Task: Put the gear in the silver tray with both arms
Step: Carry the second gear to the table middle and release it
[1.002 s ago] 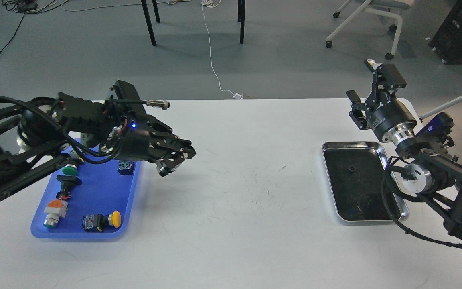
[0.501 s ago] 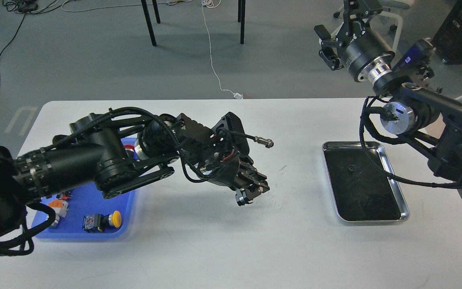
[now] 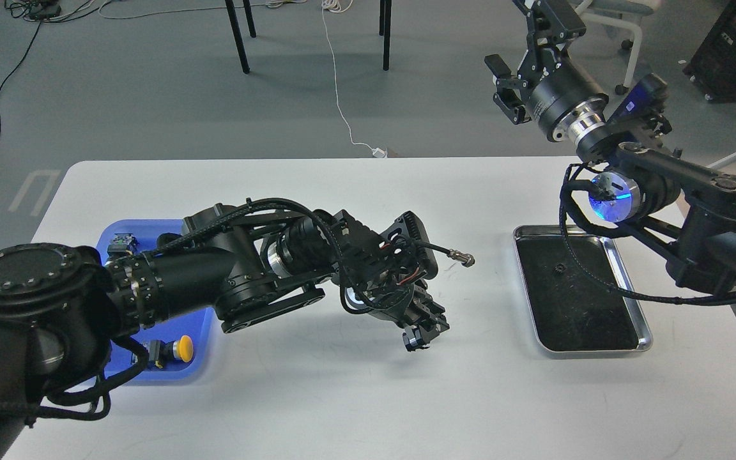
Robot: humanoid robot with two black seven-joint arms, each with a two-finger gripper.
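Right of the clenched left hand, shiny silver tray lies dark-floored.

Grey floor, white table, wheeled chair.

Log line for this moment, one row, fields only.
left gripper: mid-table, jaws unclear | right gripper: raised beyond table, open, empty | silver tray: no gear visible | blue tray: parts inside

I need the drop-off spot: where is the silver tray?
In the head view the silver tray lies on the white table's right side, beneath the right arm, apart from the left gripper.
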